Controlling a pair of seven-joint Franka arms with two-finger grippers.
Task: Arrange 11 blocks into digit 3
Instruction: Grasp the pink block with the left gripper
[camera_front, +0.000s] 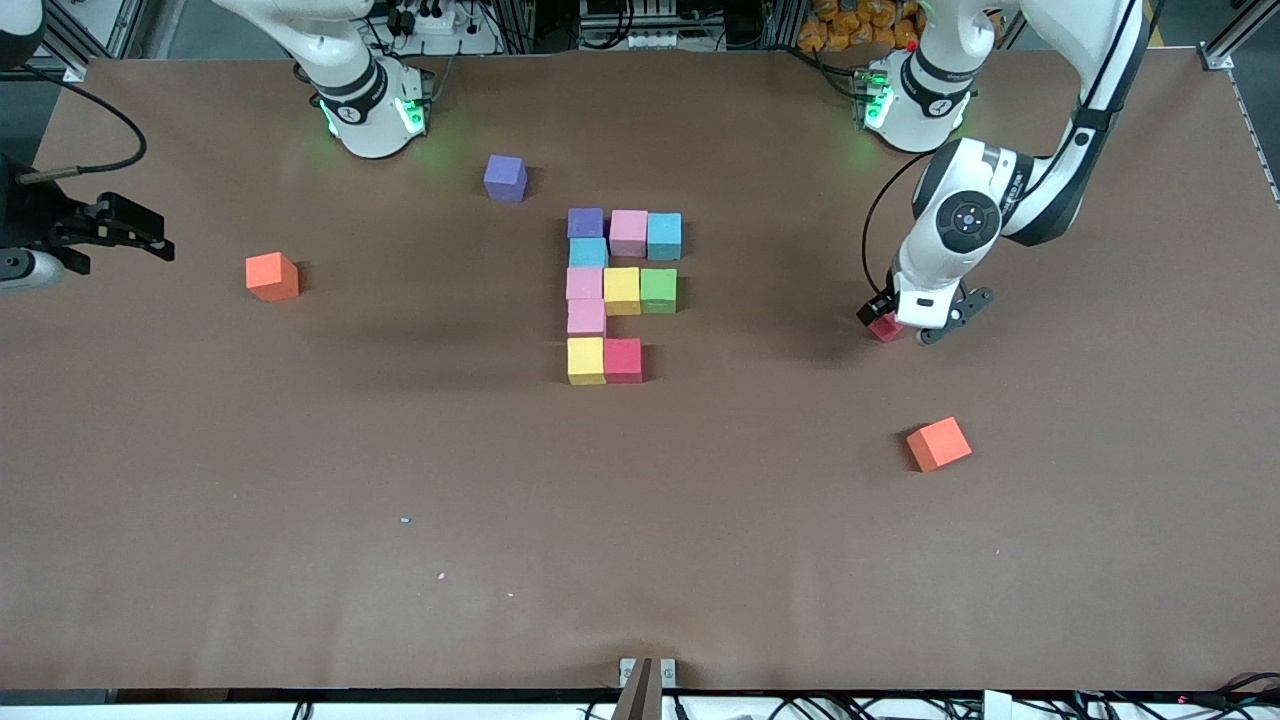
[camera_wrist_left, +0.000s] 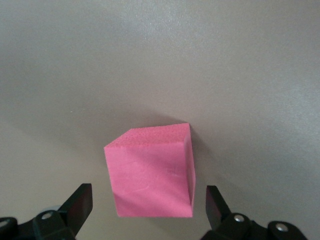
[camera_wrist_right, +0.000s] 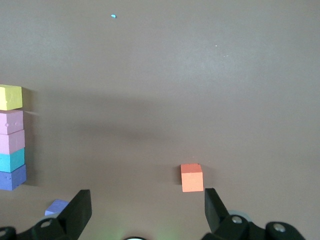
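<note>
At centre right of the front view, the left gripper (camera_front: 908, 330) is low at a crimson matte foam cube (camera_front: 885, 328) on the brown table (camera_front: 300, 500), fingers spread wide on either side of it (not touching). The right gripper (camera_front: 150, 240), fingers apart, waits at the upper left edge, while the unfinished blocky digit of touching coloured foam cubes (camera_front: 622, 292) sits at centre.

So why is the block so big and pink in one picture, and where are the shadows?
Left wrist view: the crimson block fills the frame between the open left gripper fingers, washed pinker by bright light, a soft shadow beside it. Front view: green glow at the arm bases, faint arm shadows on the table. Right wrist view: dimmer, with a broad dark shadow band.
</note>
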